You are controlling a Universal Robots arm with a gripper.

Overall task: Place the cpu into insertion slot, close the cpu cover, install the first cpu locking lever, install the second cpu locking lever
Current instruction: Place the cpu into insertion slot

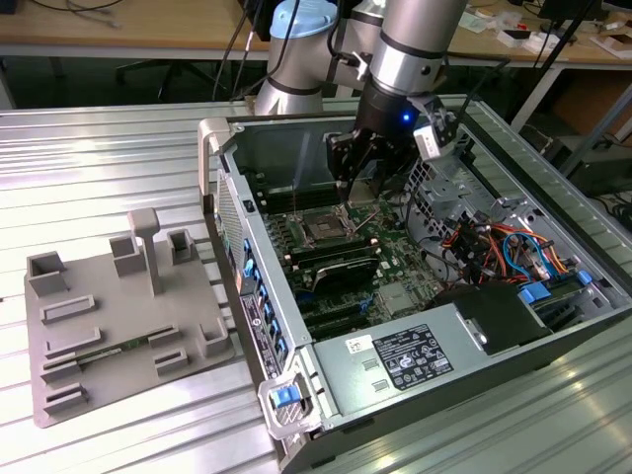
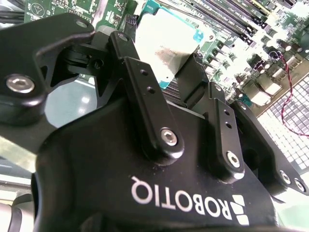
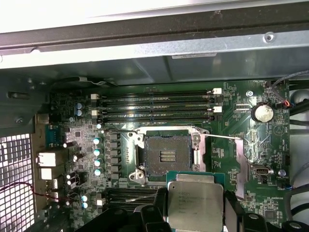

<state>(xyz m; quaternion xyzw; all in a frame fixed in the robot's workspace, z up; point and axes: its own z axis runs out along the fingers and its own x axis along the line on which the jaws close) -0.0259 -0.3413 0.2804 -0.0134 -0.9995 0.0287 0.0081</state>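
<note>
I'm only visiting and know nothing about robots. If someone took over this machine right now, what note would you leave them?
Gripper: shut on the chip, with a finger on each of two opposite edges. It holds the chip in the air over the green board.
Socket: open and empty, pins bare. Chip and socket are apart.
Done: the chip is picked up and is inside the computer case.
Left: the chip is not yet in the socket, so placing it there is still undone.

Ribbed metal table [image 1: 99,158] in foreground; wooden desk [image 1: 128,25] along back, dark beneath
</note>
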